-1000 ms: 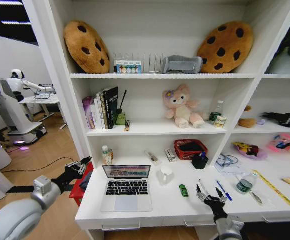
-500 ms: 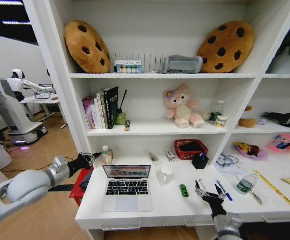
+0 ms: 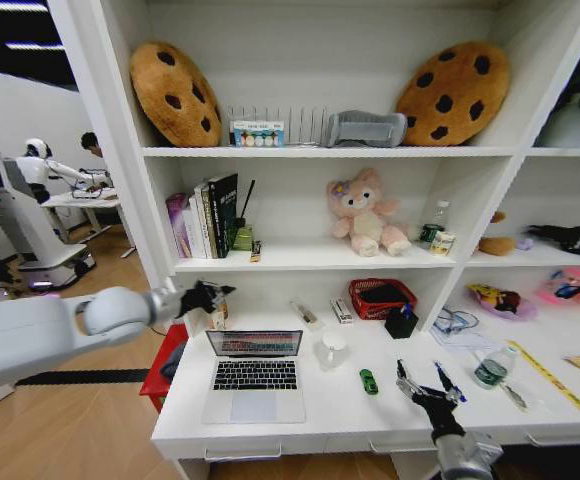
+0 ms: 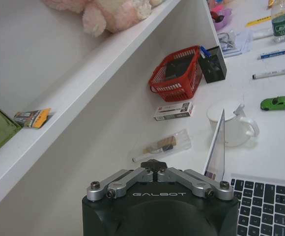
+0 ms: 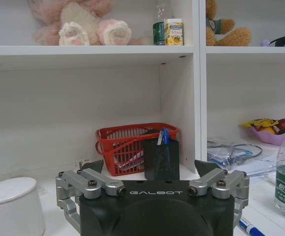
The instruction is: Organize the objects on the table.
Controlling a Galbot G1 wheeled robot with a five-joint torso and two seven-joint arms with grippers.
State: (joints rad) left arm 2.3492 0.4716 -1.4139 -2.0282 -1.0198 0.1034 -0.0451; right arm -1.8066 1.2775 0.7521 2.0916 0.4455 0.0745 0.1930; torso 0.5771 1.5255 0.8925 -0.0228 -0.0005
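Observation:
The silver laptop [image 3: 255, 375] stands open at the left of the white table [image 3: 325, 415]; its keyboard [image 4: 260, 206] shows in the left wrist view. My left gripper [image 3: 210, 294] hovers shut and empty [image 4: 154, 163] above the laptop's back left corner. A tiny green toy car [image 3: 368, 381] [image 4: 278, 102] lies right of the laptop. To its right lie the black marker [image 3: 402, 369] [image 4: 275, 73] and the blue pen [image 3: 444, 380] [image 4: 279, 51]. My right gripper [image 3: 425, 390] [image 5: 151, 166] is open, well above the table's front edge between marker and pen.
A white mug [image 3: 332, 349], a red basket [image 3: 380, 297] and a black pen holder [image 3: 401, 321] stand at the back. A small bottle [image 3: 213, 311] is close under my left gripper. A water bottle [image 3: 492, 367], glasses and a yellow tape lie to the right. Shelves rise above.
My left arm has swung in from beside the table to above the laptop's back left corner. The right gripper has shifted only slightly near the marker and pen.

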